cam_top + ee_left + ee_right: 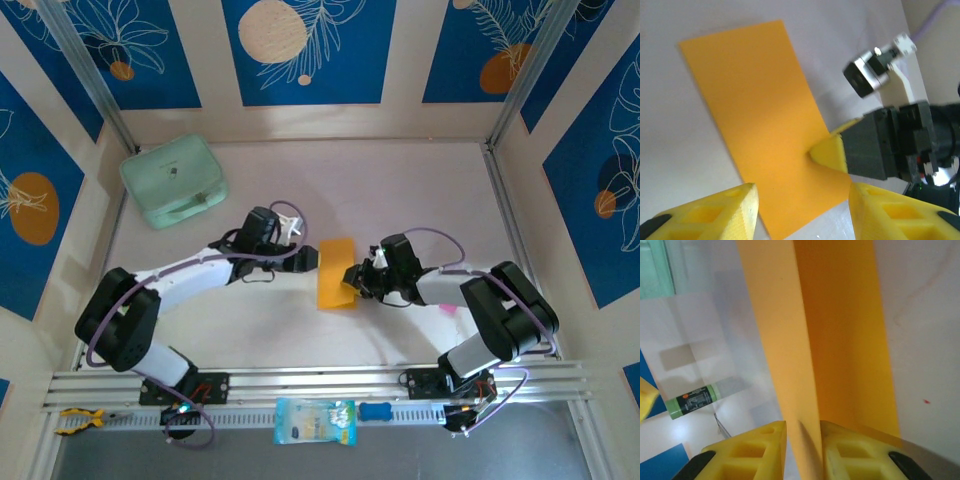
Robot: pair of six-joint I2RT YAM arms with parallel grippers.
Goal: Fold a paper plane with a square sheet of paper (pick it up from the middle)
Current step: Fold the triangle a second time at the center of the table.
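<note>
The square sheet of paper [336,275] lies mid-table, folded into a narrow orange-yellow rectangle [755,110]. A paper plane is out of view. My right gripper [352,277] is at the sheet's right edge. In the right wrist view its fingers [802,440] stand slightly apart, open, with a raised flap of the sheet [840,330] running between them. One right fingertip [832,152] rests on the paper in the left wrist view. My left gripper [308,258] is open at the sheet's left side, and the sheet's near corner lies between its spread fingers [804,210].
A mint-green case [175,180] sits at the back left. A pale blue packet [315,420] and a small blue piece [375,411] lie on the front rail, and yellow-handled pliers [78,420] at its left end. Patterned walls close in the table.
</note>
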